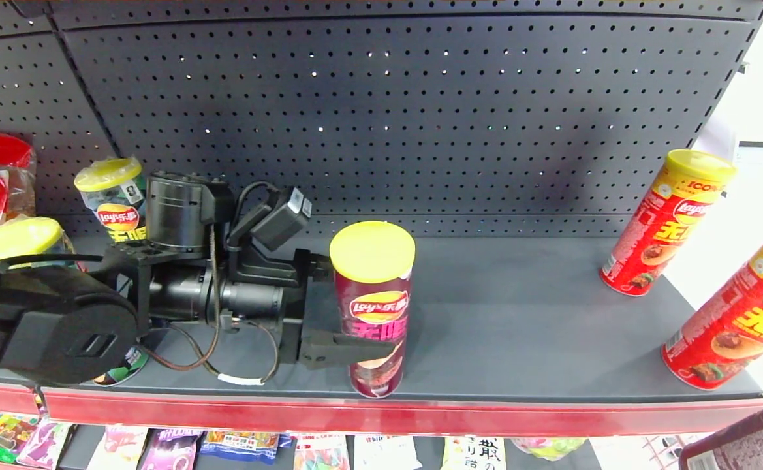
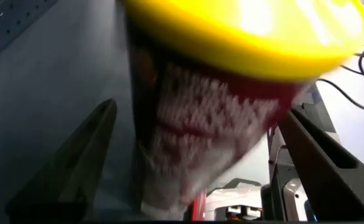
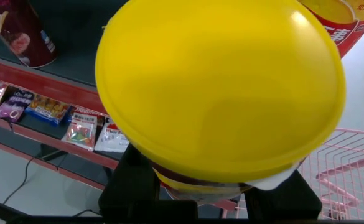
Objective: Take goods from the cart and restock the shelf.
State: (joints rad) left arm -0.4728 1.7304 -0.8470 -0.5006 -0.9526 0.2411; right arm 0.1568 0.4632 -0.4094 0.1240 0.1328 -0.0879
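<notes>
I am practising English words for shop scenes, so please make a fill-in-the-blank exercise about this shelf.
1. The purple can inside the left claw has a ____ lid.
2. At the right end of the shelf stand ____ red cans.
3. The right claw holds another can; beyond it shows a pink wire ____.
Missing words: yellow, two, cart.

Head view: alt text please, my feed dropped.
The left gripper has its fingers either side of an upright maroon can near the front edge of the grey shelf. Two red cans stand at the right.
</notes>
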